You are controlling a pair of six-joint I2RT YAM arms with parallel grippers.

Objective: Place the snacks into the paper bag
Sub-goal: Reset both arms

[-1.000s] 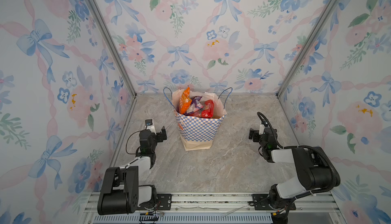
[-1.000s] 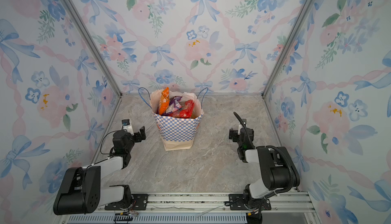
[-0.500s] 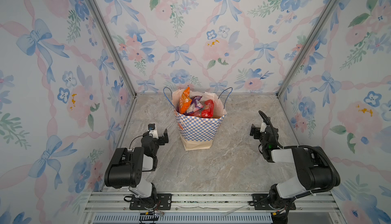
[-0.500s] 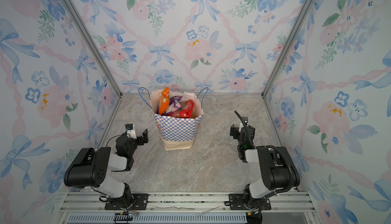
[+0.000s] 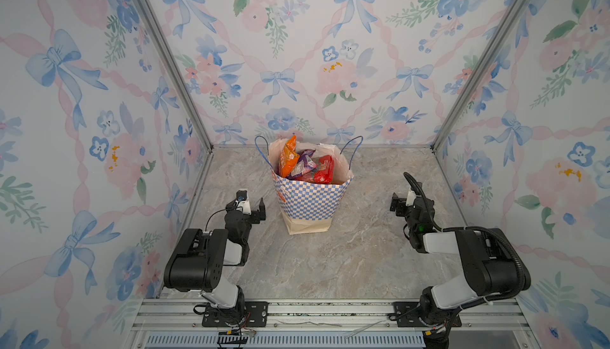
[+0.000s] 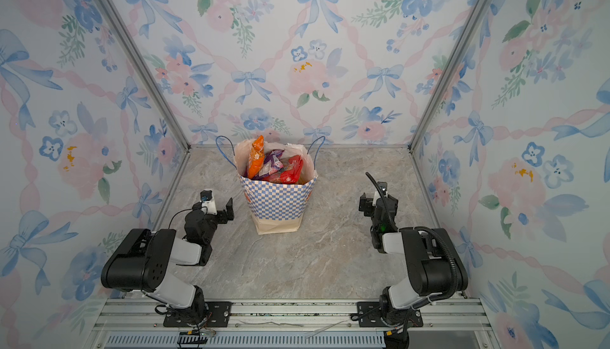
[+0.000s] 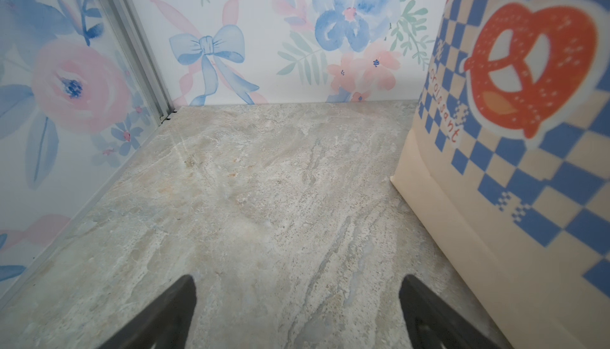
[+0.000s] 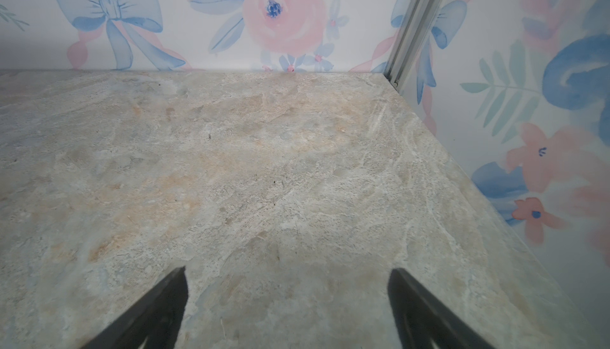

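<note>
Snacks (image 5: 305,166) fill the checkered paper bag (image 5: 310,199), just beside the left hand (image 5: 247,206), which is wide open and empty; the right hand (image 5: 407,203), well apart, gapes empty too. Packing looks finished.

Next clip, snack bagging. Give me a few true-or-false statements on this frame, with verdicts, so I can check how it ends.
1. The paper bag stands upright on the table with snacks inside. True.
2. The left gripper is shut on a snack. False: its jaws are open and empty, beside the bag.
3. An orange pouch pokes above the bag's rim. True.
4. A snack lies on the table before the right gripper. False: the right wrist view shows only bare table there, and the jaws are open.
5. The pretzel print on the bag is blue. False: it is red-orange.
</note>
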